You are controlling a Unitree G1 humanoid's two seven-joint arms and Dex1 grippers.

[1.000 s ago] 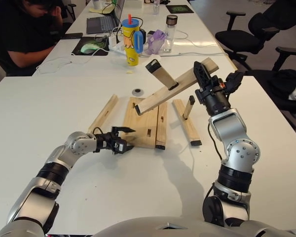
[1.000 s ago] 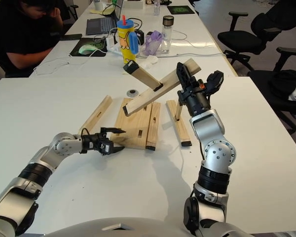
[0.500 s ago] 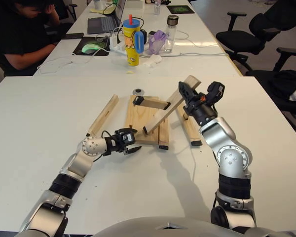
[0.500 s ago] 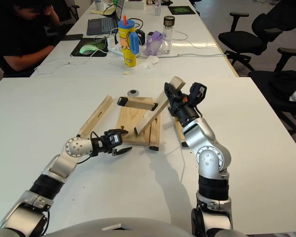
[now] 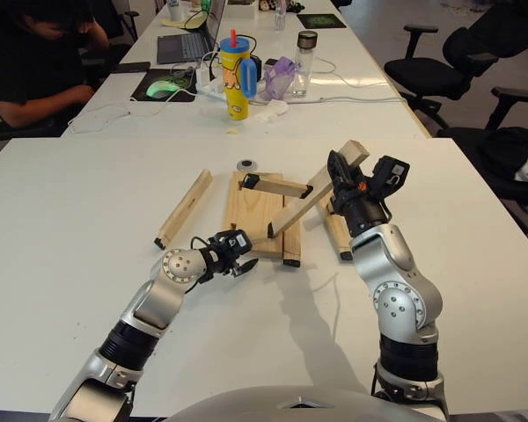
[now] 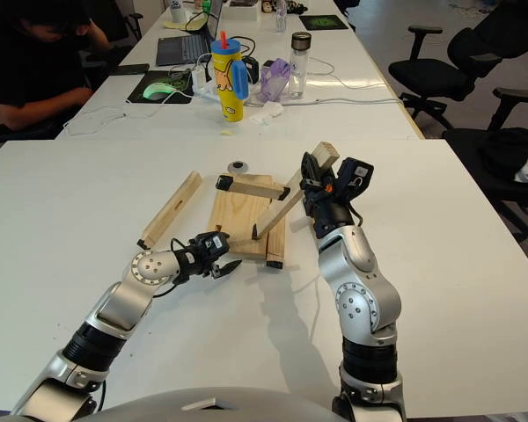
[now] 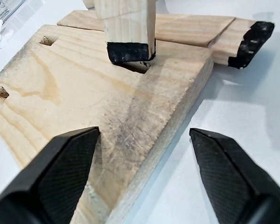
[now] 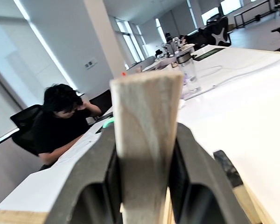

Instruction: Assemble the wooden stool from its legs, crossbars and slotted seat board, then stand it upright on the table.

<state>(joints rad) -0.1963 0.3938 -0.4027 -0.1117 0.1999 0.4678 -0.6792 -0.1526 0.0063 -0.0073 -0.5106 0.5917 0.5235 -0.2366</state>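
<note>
Seat board (image 5: 245,215) lies flat; black-tipped leg (image 5: 304,204) slants onto its slot.

On the far surface (image 5: 370,61) a yellow cup (image 5: 235,81) with a red straw stands upright, with a crumpled purple thing (image 5: 279,75) just beside it and a clear bottle (image 5: 303,63) with a dark cap next to that. Further left, a green mouse (image 5: 163,85) rests on a dark mouse pad (image 5: 137,90), with an open laptop (image 5: 187,40) behind them and a white cable (image 5: 361,98) trailing along the near edge. A small round disc (image 5: 245,164) lies flat nearer than the cup, and black office chairs (image 5: 431,61) stand off to the right.
</note>
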